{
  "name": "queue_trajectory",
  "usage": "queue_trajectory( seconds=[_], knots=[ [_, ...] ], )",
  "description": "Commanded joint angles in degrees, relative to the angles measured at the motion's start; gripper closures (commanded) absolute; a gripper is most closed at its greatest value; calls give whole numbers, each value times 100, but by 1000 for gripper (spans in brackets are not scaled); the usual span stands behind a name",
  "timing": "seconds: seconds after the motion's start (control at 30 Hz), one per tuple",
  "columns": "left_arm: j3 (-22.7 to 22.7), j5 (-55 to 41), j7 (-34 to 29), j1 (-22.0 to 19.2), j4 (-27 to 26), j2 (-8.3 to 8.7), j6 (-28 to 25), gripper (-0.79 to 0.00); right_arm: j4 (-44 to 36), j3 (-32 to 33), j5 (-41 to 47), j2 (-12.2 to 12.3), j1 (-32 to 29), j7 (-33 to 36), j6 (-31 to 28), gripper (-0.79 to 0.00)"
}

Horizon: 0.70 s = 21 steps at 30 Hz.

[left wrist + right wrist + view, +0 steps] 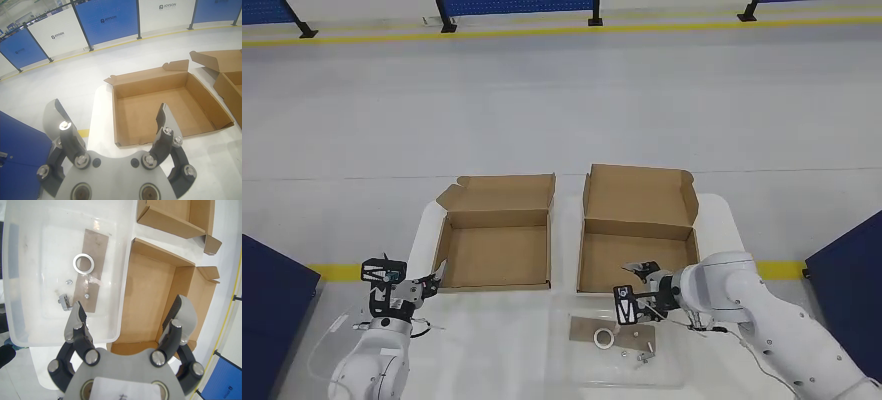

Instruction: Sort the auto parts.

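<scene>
A clear plastic bin [121, 306] [674, 372] near the table's front holds a metal ring [83, 263] [603, 339], two small bolts [68, 282] [87, 296], a grey metal clip [64, 301] and a brown card strip [92, 275]. Two open cardboard boxes stand behind it, the left box [494, 255] [162, 111] and the right box [634, 258] [147, 298], both with bare floors. My right gripper [128, 308] [634, 288] hangs open above the bin's edge and the right box's front wall. My left gripper [109, 113] [410, 287] is open, beside the left box's front corner.
The white table [502, 330] has rounded corners and ends just outside both boxes. Blue panels [272, 290] [852, 270] stand close on each side. Box lids [642, 200] stand open at the back.
</scene>
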Motion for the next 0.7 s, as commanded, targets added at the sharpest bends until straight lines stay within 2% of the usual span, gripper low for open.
queue_trajectory(
  seconds=[0.0,0.23,0.4,0.6,0.67],
  knots=[
    [0,0,0,0,0,0,0,-785,-26,8,67,14,42,-24,-132,-785],
    [0,0,0,0,0,0,0,-785,125,-580,463,255,482,-8,-132,-785],
    [0,0,0,0,0,0,0,-785,290,-1339,746,528,1103,28,-96,-785],
    [0,0,0,0,0,0,0,-785,243,-2430,1572,801,1972,428,303,-785],
    [0,0,0,0,0,0,0,-785,233,-2493,1616,814,2025,455,330,-785]
  ],
)
